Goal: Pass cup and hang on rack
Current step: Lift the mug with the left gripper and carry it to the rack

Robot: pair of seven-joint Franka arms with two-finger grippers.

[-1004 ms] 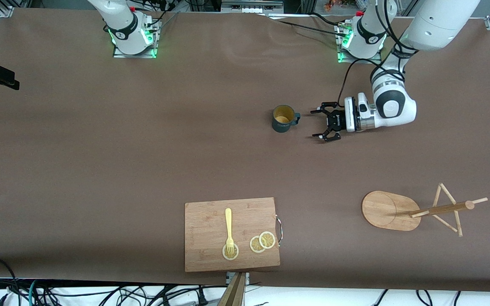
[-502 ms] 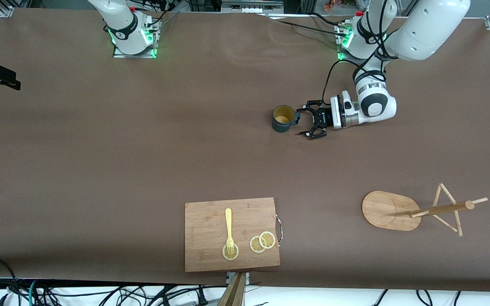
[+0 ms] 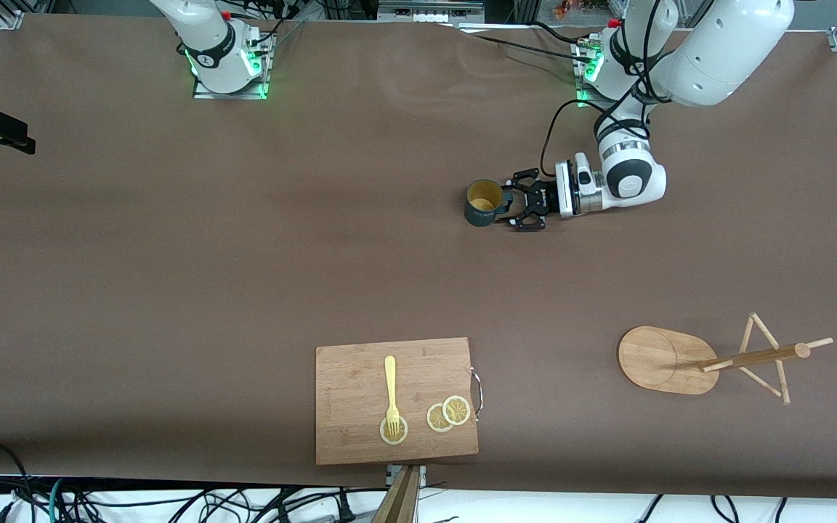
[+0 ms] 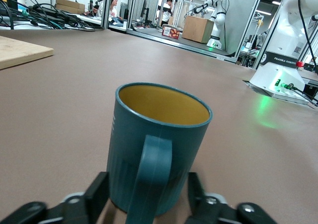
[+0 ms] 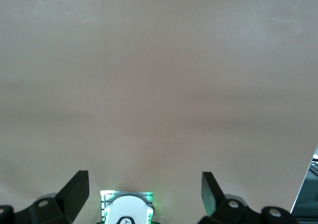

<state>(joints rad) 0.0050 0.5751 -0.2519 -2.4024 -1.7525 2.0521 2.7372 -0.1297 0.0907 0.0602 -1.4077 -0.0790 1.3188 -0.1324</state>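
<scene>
The cup (image 3: 484,203) is a dark teal mug with a yellowish inside, upright on the brown table. Its handle (image 4: 149,174) points at my left gripper (image 3: 514,207). That gripper lies low and level, its two black fingers (image 4: 99,189) on either side of the cup's handle, just short of the body. The rack (image 3: 738,357), a bamboo mug tree with an oval base, stands nearer the front camera toward the left arm's end. My right gripper (image 5: 144,184) hangs open and empty over bare table far from its own base, waiting.
A wooden cutting board (image 3: 397,399) lies near the table's front edge with a yellow fork (image 3: 391,392) and lemon slices (image 3: 447,414) on it. The arm bases (image 3: 226,58) stand along the table's edge farthest from the front camera.
My left gripper slid toward the cup until its fingers flank the handle, then began to close. The cup stayed in place. The right arm has not moved.
</scene>
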